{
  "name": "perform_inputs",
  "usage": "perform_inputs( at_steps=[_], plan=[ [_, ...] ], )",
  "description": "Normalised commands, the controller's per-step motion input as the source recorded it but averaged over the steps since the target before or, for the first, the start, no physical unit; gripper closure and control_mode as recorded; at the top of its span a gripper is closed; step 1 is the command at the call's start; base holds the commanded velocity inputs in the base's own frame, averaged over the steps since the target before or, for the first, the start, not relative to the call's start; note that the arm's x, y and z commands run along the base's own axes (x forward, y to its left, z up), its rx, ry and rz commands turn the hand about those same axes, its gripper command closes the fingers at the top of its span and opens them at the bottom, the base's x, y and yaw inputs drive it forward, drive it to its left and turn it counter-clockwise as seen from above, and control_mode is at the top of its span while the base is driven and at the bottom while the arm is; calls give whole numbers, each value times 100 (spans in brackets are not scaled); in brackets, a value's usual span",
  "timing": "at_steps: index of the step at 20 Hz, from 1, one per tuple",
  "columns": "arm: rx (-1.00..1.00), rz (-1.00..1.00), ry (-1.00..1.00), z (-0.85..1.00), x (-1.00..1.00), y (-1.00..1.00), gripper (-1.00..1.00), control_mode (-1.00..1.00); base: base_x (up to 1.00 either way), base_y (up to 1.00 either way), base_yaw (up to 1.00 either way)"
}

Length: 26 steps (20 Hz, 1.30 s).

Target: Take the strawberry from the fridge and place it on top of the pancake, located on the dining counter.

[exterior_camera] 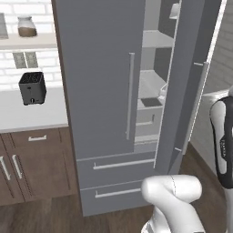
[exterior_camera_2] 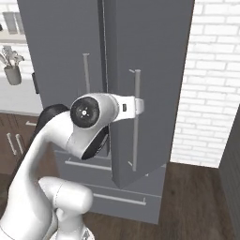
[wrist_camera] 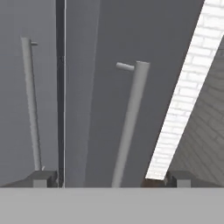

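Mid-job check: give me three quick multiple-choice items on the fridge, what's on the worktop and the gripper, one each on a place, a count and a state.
1. Where does the toaster stand?
A. on the worktop left of the fridge
B. on a fridge shelf
C. on the floor

2. How many drawers are below the fridge doors?
A. one
B. two
C. four

3. How is the right fridge door?
A. shut flush
B. taken off
C. swung partly open

Answers:
1 A, the left base view shows it on the white worktop under the brick wall.
2 B, two handled drawer fronts are stacked below the doors.
3 C, shelves show through the gap beside it, and the open gripper faces its bar handle.
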Motion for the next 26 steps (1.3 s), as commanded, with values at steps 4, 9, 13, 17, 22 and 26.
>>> perform_inputs(
  at_steps=[4,9,13,17,22,26],
  plan=[
    [-19,-6,1,40,-40,50,-100,-100,0,0,0],
    [-24,-7,7,18,-8,62,-100,-100,0,0,0],
    [-27,-5,10,8,0,69,-100,-100,0,0,0],
    [-24,-4,14,13,19,33,-100,-100,0,0,0],
    [-20,-4,11,0,54,29,-100,-100,0,0,0],
    [-23,-5,3,-6,61,44,-100,-100,0,0,0]
  ],
)
